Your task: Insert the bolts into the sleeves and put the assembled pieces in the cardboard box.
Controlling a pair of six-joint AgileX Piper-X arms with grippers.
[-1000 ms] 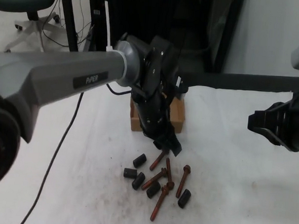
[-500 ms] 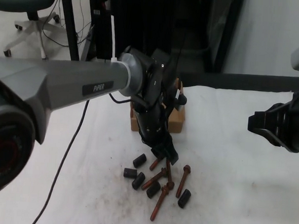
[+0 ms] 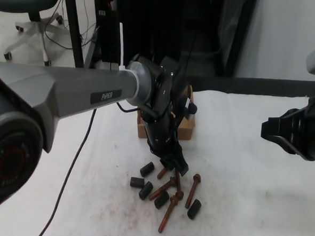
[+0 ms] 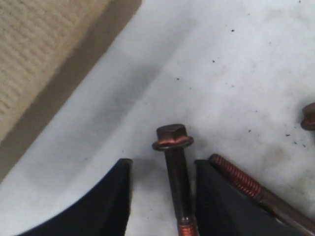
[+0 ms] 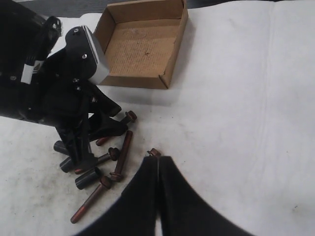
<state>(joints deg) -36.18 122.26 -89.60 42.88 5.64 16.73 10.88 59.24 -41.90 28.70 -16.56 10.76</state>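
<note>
The left gripper (image 4: pixel 162 166) is low over the white counter (image 4: pixel 236 73) with its jaws open, one on each side of a rusty red metal bolt (image 4: pixel 176 162) that lies flat between them, its six-sided head pointing out toward the brown cardboard box (image 4: pixel 34 54).

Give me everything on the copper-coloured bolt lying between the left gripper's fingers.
The copper-coloured flanged hex-head bolt looks like tarnished metal: hexagonal head on a round flange, smooth shank, thread starting at the far end. It lies flat on the white cloth, no sleeve on it. The left gripper stands open astride its shank, one of the black fingers on each side; whether either touches it I cannot tell. Past one finger lies another bolt's threaded end.
</note>
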